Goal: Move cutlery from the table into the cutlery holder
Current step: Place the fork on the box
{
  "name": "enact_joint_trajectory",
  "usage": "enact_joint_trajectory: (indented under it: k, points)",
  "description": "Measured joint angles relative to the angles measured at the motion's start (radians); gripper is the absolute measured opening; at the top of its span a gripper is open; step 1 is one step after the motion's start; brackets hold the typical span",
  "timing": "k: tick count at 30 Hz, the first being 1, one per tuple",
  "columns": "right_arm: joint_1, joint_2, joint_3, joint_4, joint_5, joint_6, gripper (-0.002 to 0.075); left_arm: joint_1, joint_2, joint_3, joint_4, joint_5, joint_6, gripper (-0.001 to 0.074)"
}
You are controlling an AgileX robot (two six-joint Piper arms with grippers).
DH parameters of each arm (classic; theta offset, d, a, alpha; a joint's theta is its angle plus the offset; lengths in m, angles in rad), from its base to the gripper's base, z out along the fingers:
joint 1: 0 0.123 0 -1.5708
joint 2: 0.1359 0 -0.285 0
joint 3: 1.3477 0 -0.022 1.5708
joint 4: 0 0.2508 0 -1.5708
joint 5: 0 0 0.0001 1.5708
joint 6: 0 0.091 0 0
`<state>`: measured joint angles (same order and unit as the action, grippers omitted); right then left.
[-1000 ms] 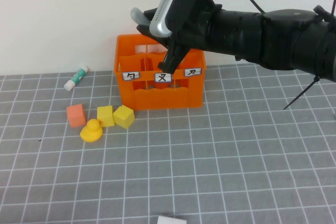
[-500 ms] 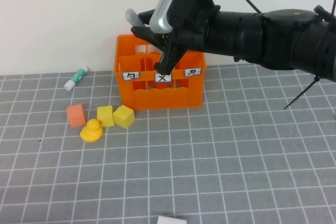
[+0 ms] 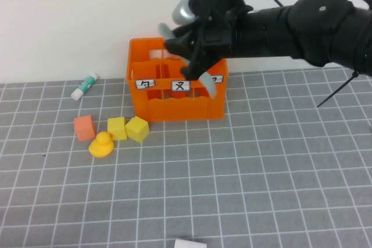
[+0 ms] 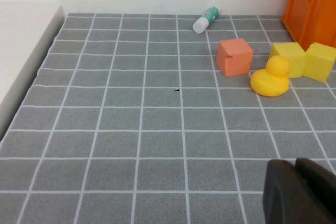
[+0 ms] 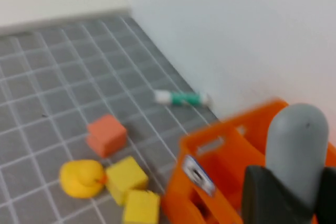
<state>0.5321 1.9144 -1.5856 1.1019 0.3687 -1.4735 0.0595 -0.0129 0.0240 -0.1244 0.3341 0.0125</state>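
Observation:
My right gripper [image 3: 196, 46] hangs over the orange crate [image 3: 174, 105] and is shut on the light grey fork [image 3: 207, 82]. The fork is tilted: one end sticks out up and to the left, the other points down in front of the crate's labelled front wall. In the right wrist view the fork's rounded grey end [image 5: 296, 135] stands between the black fingers [image 5: 262, 192], above the crate [image 5: 220, 150]. My left gripper [image 4: 300, 195] shows only in its own wrist view, low over the grey table [image 4: 131, 129], fingers together and empty.
Left of the crate lie an orange cube [image 3: 84, 127], two yellow cubes [image 3: 117, 128] [image 3: 137, 129] and a yellow duck [image 3: 102, 144]. A white tube with a green cap [image 3: 85, 86] lies by the back wall. A white object [image 3: 189, 243] shows at the front edge.
My right gripper has turned and shifted slightly right over the crate. The fork has swung with it, so one end now points down before the crate's front.

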Motion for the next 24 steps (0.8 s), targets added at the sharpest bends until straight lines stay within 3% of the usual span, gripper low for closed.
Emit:
enact_joint_trajectory:
  k: [5,10,18,24]
  points:
    - [0.008,0.000,-0.019,-0.495,-0.153,0.673,0.0198,0.000,0.000,0.000,0.000,0.000,0.000,-0.0001]
    - [0.036,0.011,-0.020,-0.752,-0.350,1.130,0.0198,0.000,0.000,0.000,0.000,0.000,0.000,-0.0001]
    - [0.057,0.086,-0.021,-1.040,-0.724,1.447,0.0198,0.000,0.000,0.000,0.000,0.000,0.000,-0.0001]
    - [0.057,0.180,-0.022,-1.137,-0.983,1.525,0.0198,0.000,0.000,0.000,0.000,0.000,0.000,-0.0001]
